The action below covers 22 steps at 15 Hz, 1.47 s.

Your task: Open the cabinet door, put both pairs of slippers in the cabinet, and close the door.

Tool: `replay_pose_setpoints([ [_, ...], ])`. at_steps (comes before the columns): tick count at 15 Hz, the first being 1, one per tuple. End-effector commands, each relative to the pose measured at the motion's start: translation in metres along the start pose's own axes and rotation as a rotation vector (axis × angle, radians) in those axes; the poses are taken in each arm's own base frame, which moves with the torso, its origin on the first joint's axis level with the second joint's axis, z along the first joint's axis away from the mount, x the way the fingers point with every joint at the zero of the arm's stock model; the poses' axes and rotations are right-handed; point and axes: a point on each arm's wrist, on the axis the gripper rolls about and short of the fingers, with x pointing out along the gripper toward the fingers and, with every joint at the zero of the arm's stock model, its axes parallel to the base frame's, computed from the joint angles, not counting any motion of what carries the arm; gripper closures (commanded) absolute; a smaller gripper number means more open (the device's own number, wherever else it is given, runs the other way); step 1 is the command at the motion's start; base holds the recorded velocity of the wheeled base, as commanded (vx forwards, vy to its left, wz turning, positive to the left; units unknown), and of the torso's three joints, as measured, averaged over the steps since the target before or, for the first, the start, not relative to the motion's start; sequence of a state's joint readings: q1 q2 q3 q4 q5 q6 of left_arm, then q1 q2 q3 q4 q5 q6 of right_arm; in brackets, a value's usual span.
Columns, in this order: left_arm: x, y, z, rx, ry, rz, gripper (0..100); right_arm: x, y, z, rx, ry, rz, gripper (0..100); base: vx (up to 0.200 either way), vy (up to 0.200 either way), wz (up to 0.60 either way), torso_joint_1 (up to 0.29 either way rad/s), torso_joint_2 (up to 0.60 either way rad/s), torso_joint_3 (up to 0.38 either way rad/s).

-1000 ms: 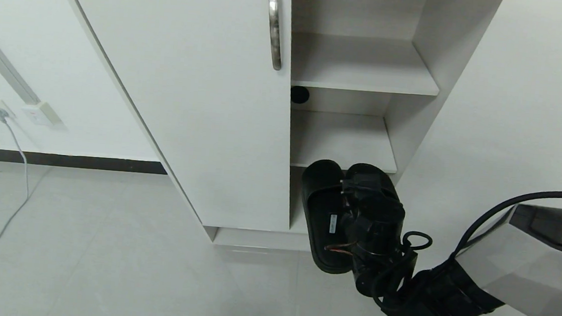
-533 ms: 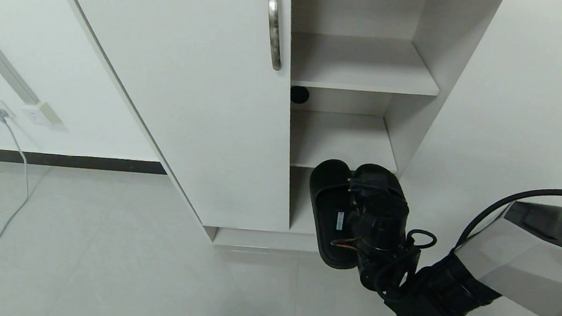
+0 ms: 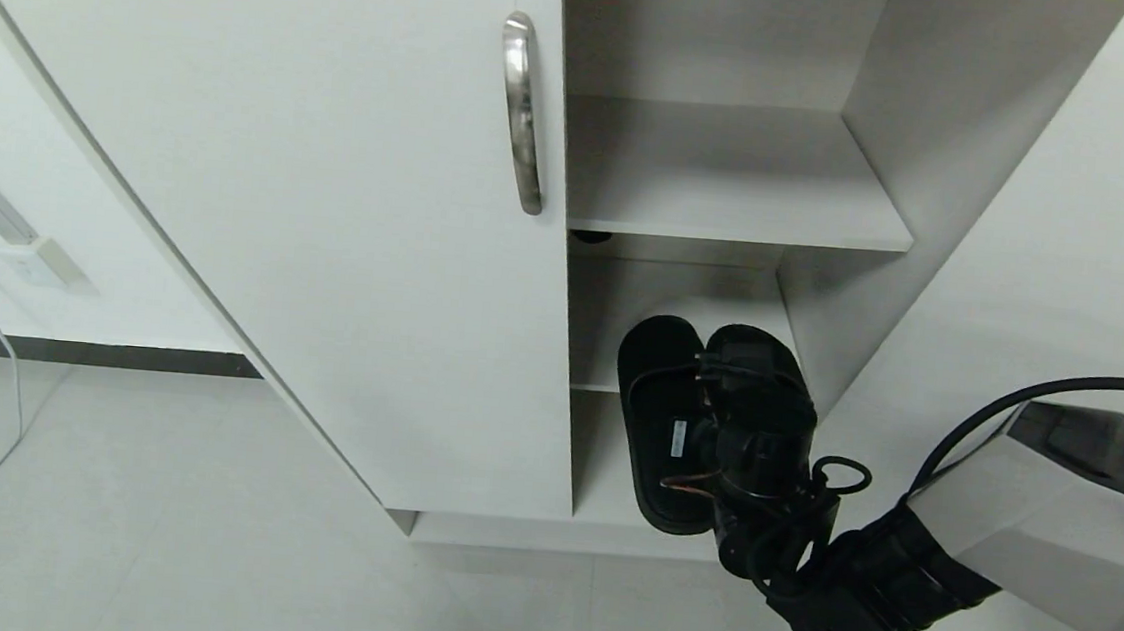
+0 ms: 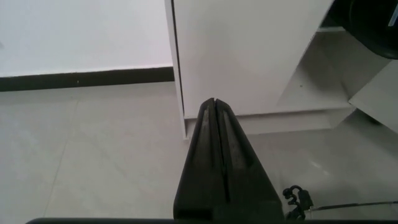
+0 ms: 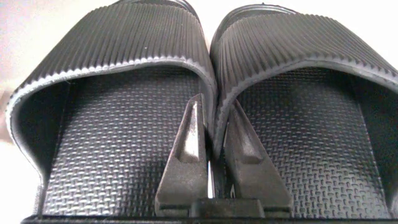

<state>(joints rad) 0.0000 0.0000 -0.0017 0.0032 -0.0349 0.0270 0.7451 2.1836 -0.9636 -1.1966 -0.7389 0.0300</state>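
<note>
One pair of slippers (image 3: 659,423) hangs in the right gripper (image 5: 216,124), jaws pinched on the two inner walls where the slippers meet, so both go as a unit. The pair sits low in front of the cabinet (image 3: 725,27) opening, just right of the closed left door's edge, toes twd the far side. Can't tell if the toes are past the front edge yet.

Step in hand, as I read it: slide the pair onto a low shelf.
- Grip tight til the soles are down. The pinch is on thin walls only, so the pair could twist or one could slip out.
- Go in straight, btw the door edge on the left & the side wall (image 3: 947,135) on the right. The left slipper is near the door edge, so bias a bit right.
- Soles level, under the upper shelf (image 3: 669,299) lip, over the lower shelf (image 3: 599,479).
- Set deep enough that the heels won't foul the door on closing.
- Open only once the wt is on the board, then back out straight.

Pose: the right arm (image 3: 1058,515) comes in from near right, wrist in line w/ the slippers, cable (image 3: 840,473) looped at the wrist. The left gripper (image 4: 214,112) hangs over the floor (image 4: 93,143) near the cabinet foot, fingers pressed together, holding nothing.
</note>
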Motion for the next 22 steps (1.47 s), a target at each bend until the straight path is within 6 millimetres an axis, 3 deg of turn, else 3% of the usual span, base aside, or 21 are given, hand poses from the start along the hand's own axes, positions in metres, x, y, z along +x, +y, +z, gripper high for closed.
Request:
replay_pose_setpoints([
  [1, 0.0, 0.0, 0.0, -0.001, 0.002, 0.0, 100, 0.003, 0.003, -0.003, 0.002, 0.0, 0.002, 100, 0.0, 0.0, 0.0, 0.0, 0.0, 0.0],
  [6, 0.0, 0.0, 0.0, -0.007, 0.0, 0.001, 100, 0.035, 0.015, -0.003, 0.012, -0.014, -0.024, 100, 0.0, 0.0, 0.0, 0.0, 0.0, 0.0],
  [12, 0.0, 0.0, 0.0, -0.019, -0.001, 0.021, 100, 0.09, 0.012, 0.009, 0.015, -0.018, -0.102, 100, 0.0, 0.0, 0.0, 0.0, 0.0, 0.0],
  [17, 0.0, 0.0, 0.0, -0.019, -0.001, 0.021, 100, 0.112, 0.015, 0.031, 0.038, -0.044, -0.121, 100, 0.0, 0.0, 0.0, 0.0, 0.0, 0.0],
  [22, 0.0, 0.0, 0.0, -0.021, -0.001, 0.021, 100, 0.125, 0.019, 0.034, 0.047, -0.055, -0.127, 100, 0.0, 0.0, 0.0, 0.0, 0.0, 0.0],
])
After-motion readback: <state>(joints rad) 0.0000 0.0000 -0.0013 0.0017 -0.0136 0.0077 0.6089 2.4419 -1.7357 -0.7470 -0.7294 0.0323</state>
